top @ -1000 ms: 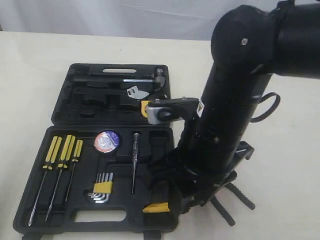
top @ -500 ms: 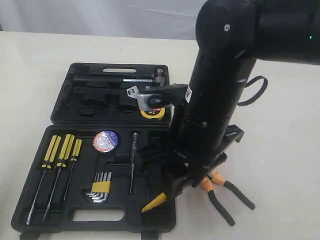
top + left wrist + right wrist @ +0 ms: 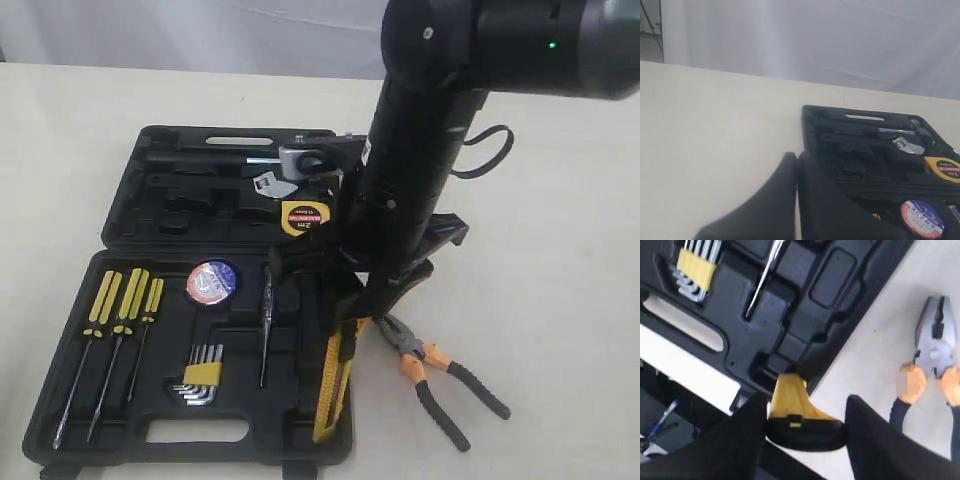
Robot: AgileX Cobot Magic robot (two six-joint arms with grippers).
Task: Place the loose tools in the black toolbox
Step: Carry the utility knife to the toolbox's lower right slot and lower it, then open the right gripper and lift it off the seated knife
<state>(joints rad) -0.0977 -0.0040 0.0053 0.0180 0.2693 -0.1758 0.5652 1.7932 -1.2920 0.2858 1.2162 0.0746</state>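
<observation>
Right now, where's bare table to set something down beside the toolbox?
Bare table lies left of the black toolbox and beyond its far edge, and right of the pliers. It is crowded along the toolbox's right edge, where the right tool holds the yellow utility knife beside the pliers.

On the desk (image 3: pixel 560 300), an open toolbox (image 3: pixel 120 440): front half with screwdrivers (image 3: pixel 120 330) far left, tape roll (image 3: pixel 212 282) and hex keys (image 3: pixel 203 378) beside them, utility knife (image 3: pixel 333 390) along the right edge; tape measure (image 3: pixel 306 216) in the rear half; pliers (image 3: pixel 430 370) just right, outside.
</observation>
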